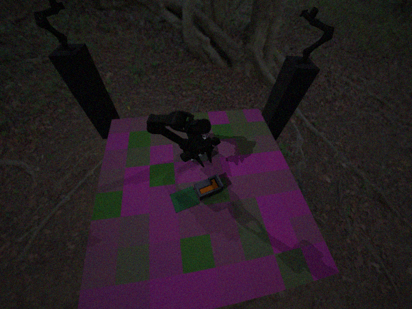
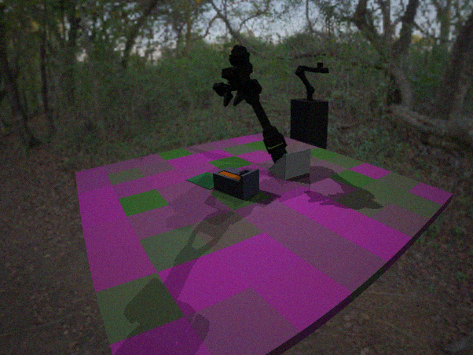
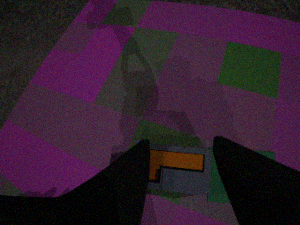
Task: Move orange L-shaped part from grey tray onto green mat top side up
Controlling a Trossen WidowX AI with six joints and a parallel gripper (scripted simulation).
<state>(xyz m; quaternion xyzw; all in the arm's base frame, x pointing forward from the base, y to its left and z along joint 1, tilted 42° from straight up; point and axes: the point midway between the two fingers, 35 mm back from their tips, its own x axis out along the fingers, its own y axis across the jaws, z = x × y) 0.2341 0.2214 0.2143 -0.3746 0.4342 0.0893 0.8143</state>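
The orange L-shaped part [image 1: 208, 189] [image 2: 230, 175] [image 3: 182, 160] lies level in the pocket of the grey tray [image 1: 204, 184] [image 2: 232, 188] [image 3: 185, 181]. Its L-shaped end is at the right in the top view and at the left in the wrist view, partly behind a finger there. The green mat [image 1: 185, 199] [image 2: 202, 181] [image 3: 216, 186] lies beside the tray, at the end away from the L-shaped end. My gripper [image 1: 207, 164] [image 2: 231, 104] [image 3: 181, 145] is partly open and empty, high above the table, pointing down. Its fingers are apart and touch nothing.
A pale grey wedge-shaped block [image 2: 296, 165] stands by the foot of my arm, behind the tray. Two dark pedestals [image 1: 83, 75] [image 1: 289, 89] with other arms stand beyond the table's far edge. The checkered table [image 1: 164, 232] carries dark arm shadows.
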